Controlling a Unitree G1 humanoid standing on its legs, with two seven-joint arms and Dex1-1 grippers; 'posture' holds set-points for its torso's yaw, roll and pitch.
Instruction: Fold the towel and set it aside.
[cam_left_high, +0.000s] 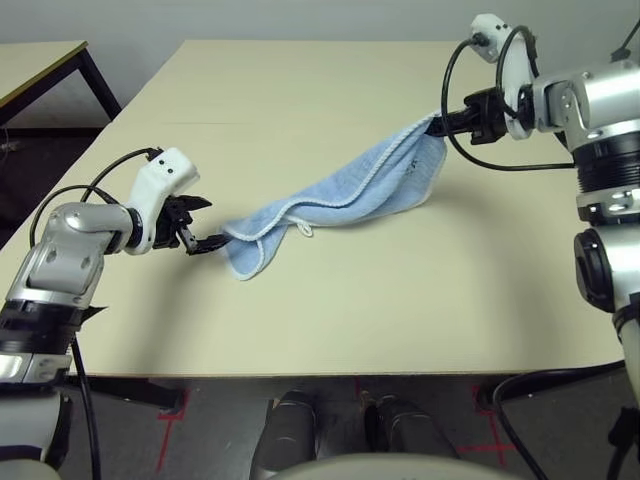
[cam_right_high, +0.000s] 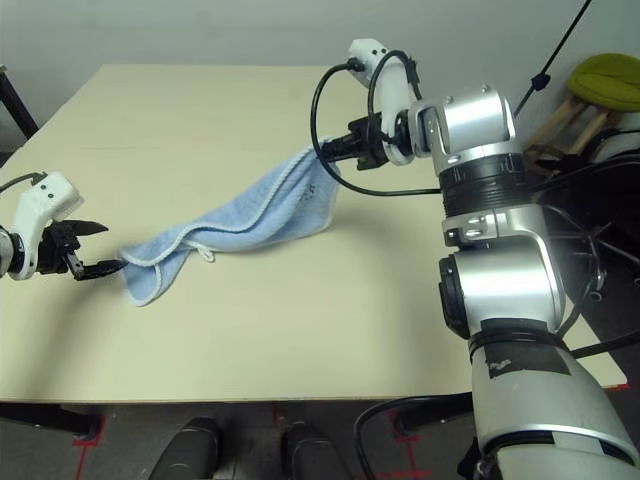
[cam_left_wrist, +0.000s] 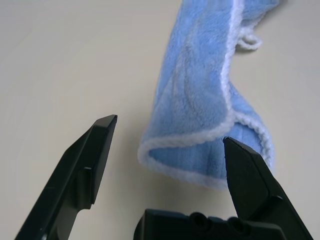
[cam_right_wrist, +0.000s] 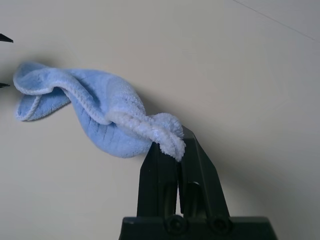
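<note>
Two hands are working over the pale desk (cam_left_high: 330, 330), and between them the towel (cam_left_high: 340, 195) is stretching in a long, twisted band. The right hand (cam_right_wrist: 176, 145) is pinching one bunched corner of the light-blue cloth between its closed black fingers, holding that end up off the desk so the towel is sloping down toward the robot's left. The lower end is lying on the desk, curled over so its white stitched edging is showing, with a little loop (cam_left_high: 305, 231) hanging out along the near edge. The left hand (cam_left_high: 205, 226) is sitting just beside that lower end with its fingers (cam_left_wrist: 92, 155) spread wide apart, gripping nothing; from its wrist view the folded tip of the towel is lying between and just beyond the two open fingertips. I cannot tell whether one fingertip is brushing the cloth. Behind the desk, at the far left, part of another table (cam_left_high: 40, 65) is standing.
</note>
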